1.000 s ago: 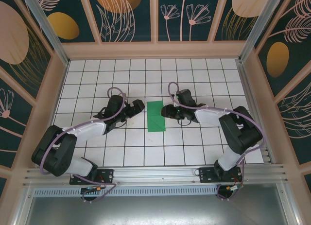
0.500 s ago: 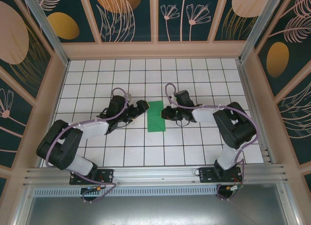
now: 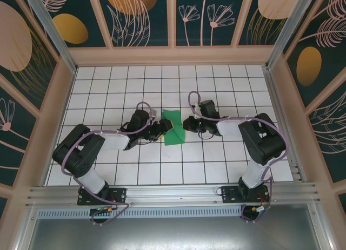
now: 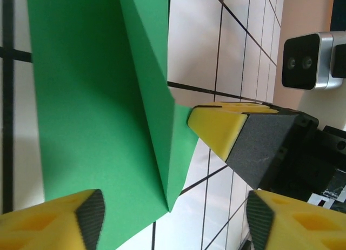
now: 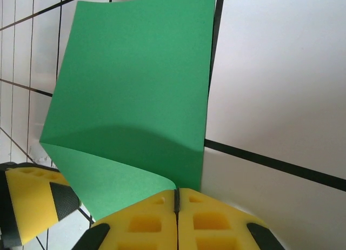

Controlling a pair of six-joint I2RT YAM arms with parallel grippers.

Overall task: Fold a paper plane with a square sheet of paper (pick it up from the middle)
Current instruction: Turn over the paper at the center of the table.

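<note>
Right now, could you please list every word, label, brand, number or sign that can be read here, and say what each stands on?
No readable text anywhere.
The square sheet of paper is plain green.
The table bears only black grid lines.
The wall panels carry plant and disc patterns, no lettering.
The grey camera housing shows no legible marking.

Illumination is bright and even with soft shadows; wrist views render near yellow pads [image 4: 48, 220] slightly out of focus.
</note>
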